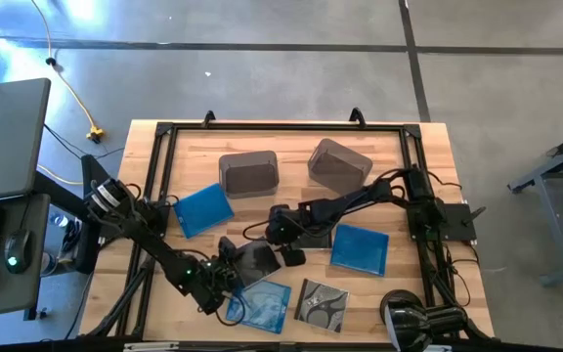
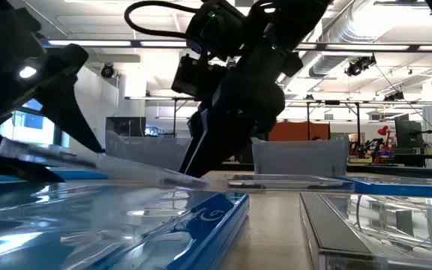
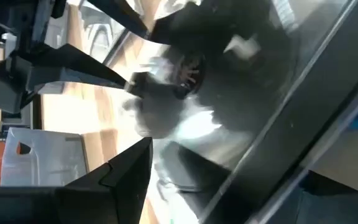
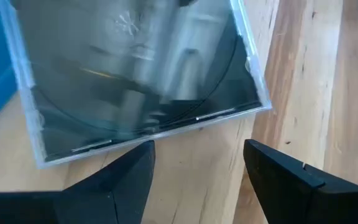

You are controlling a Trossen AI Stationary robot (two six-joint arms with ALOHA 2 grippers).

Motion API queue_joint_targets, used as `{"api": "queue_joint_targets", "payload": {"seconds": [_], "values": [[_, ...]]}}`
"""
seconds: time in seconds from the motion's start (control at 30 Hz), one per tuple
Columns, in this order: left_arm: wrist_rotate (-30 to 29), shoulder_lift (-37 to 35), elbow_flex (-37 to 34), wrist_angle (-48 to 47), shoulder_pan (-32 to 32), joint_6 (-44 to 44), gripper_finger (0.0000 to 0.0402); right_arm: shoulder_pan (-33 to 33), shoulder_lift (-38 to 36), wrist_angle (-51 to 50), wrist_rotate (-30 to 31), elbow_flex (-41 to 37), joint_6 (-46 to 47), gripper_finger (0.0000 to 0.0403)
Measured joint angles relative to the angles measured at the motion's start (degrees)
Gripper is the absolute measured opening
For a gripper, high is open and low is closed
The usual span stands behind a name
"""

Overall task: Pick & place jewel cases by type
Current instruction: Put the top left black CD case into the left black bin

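A dark grey jewel case (image 1: pixel 259 259) sits tilted at the table's middle front. My left gripper (image 1: pixel 230 267) is part open around its left edge; it also shows in the left wrist view (image 3: pixel 138 115). My right gripper (image 1: pixel 286 244) hovers open just right of that case, its fingers (image 4: pixel 129 180) short of the case's edge (image 4: pixel 166 124) and touching nothing. A cloud-patterned blue case (image 1: pixel 262 305) and a silvery-patterned case (image 1: pixel 321 303) lie flat at the front. Plain blue cases lie at the left (image 1: pixel 203 208) and right (image 1: pixel 360 247). My left gripper has the dark case's left edge (image 3: pixel 145 93) between its two fingers, one above and one below. The fingers come at a slant from the table's left. The case (image 2: pixel 126 169) is tilted: the left end is raised and the other end (image 2: pixel 197 180) slopes down to the table.
Two translucent grey bins (image 1: pixel 249 173) (image 1: pixel 338 163) stand at the far middle. A black frame rail (image 1: pixel 281 127) runs round the wooden table. Another flat case (image 1: pixel 313 235) seems to lie under my right arm. Bare wood shows at the far left and far right.
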Motion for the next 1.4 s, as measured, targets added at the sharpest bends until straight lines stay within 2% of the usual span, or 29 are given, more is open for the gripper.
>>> {"api": "queue_joint_targets", "payload": {"seconds": [0.13, 0.4, 0.53, 0.93, 1.13, 1.4], "values": [[-1.05, 0.05, -0.04, 1.33, -0.18, 2.81, 0.0207, 0.15, -0.02, 0.00, 0.39, 0.00, -0.18, 0.0244], [-1.31, 0.07, -0.08, 2.35, -0.18, 2.87, 0.0144, -0.04, -0.07, -0.52, 2.65, 0.00, -0.22, 0.0244], [-3.49, 0.07, -0.09, 2.46, -0.18, 2.73, 0.0120, -0.05, -0.07, -0.94, 3.28, 0.00, -0.24, 0.0244], [-7.02, 0.05, -0.09, 2.49, -0.18, 5.09, 0.0081, -0.04, -0.77, -3.08, 5.17, 0.00, -0.94, 0.0244], [-7.04, 0.03, 1.00, 2.26, -0.18, 8.59, 0.0058, -0.04, -4.17, -6.24, 9.48, 0.00, -4.48, 0.0244], [-7.02, 0.00, 3.38, 1.88, -0.18, 12.01, 0.0029, 0.09, -12.10, -11.71, 15.30, 0.02, -4.52, 0.0244]]}}
